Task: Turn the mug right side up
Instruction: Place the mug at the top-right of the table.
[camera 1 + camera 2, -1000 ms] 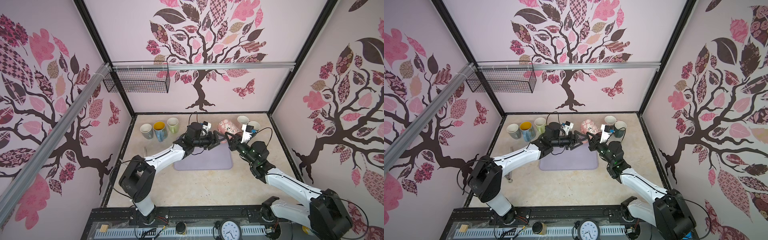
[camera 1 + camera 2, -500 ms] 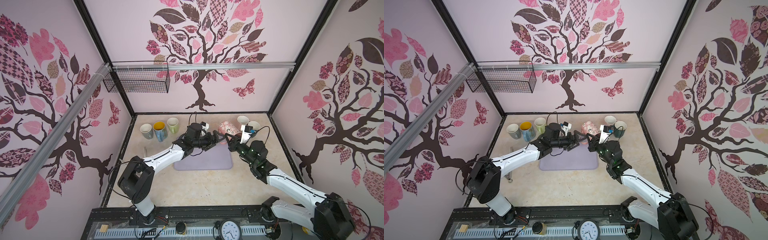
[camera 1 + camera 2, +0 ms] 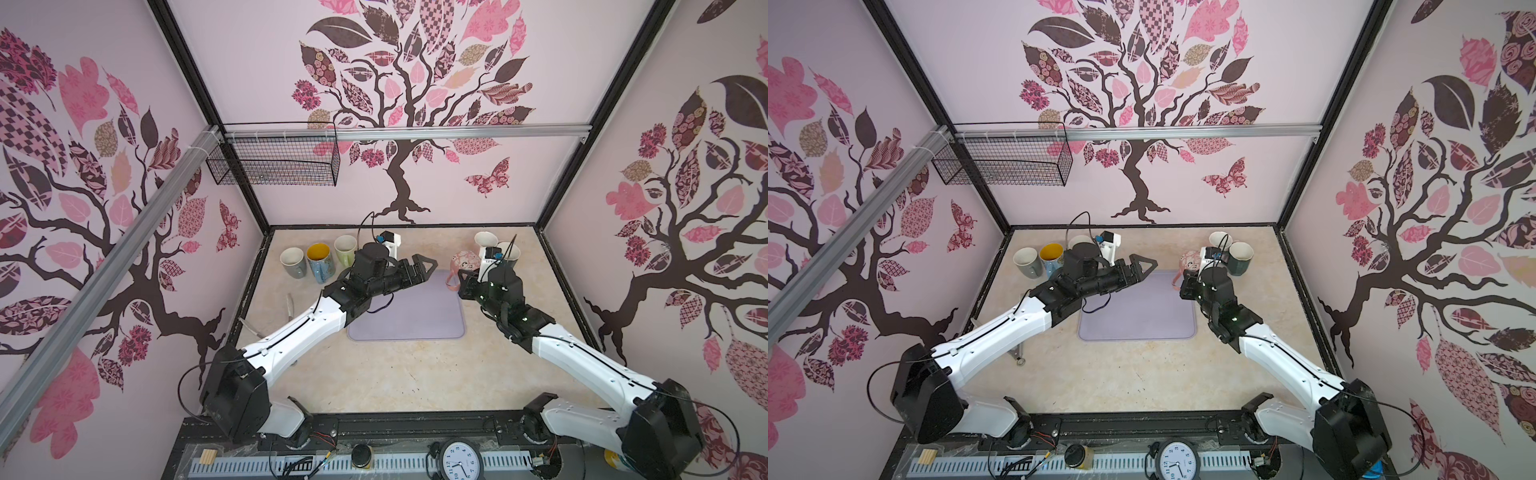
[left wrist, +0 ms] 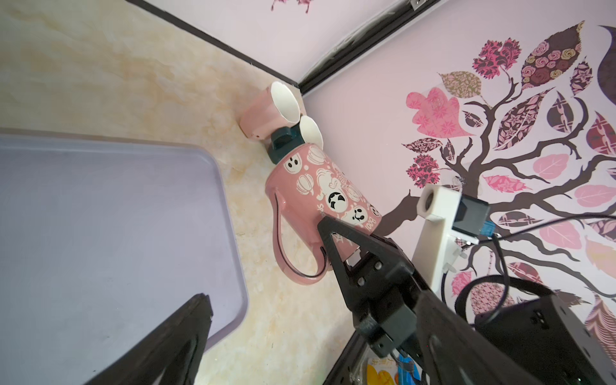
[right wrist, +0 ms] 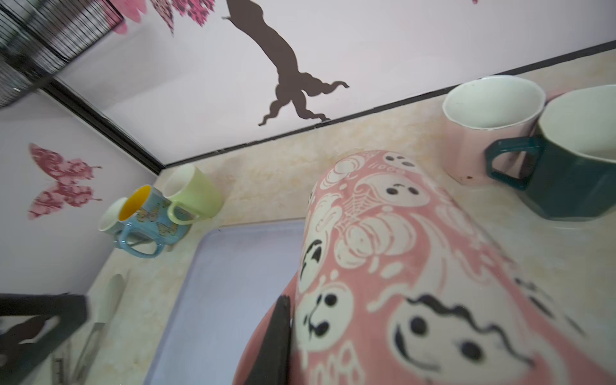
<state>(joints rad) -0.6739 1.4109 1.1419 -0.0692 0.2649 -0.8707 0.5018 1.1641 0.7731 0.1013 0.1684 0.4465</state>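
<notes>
Grips the pink ghost mug [image 3: 465,261] by its rim with the right end effector [image 3: 462,280]; holds the left end effector [image 3: 424,271] wide and empty, mug ahead, apart.

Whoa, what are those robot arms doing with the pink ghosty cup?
The right pincer grips the pink ghost mug by its rim, holding it tipped beside the purple mat. The left pincer is wide open over the mat, not touching the mug. The mug is not standing upright yet.
</notes>
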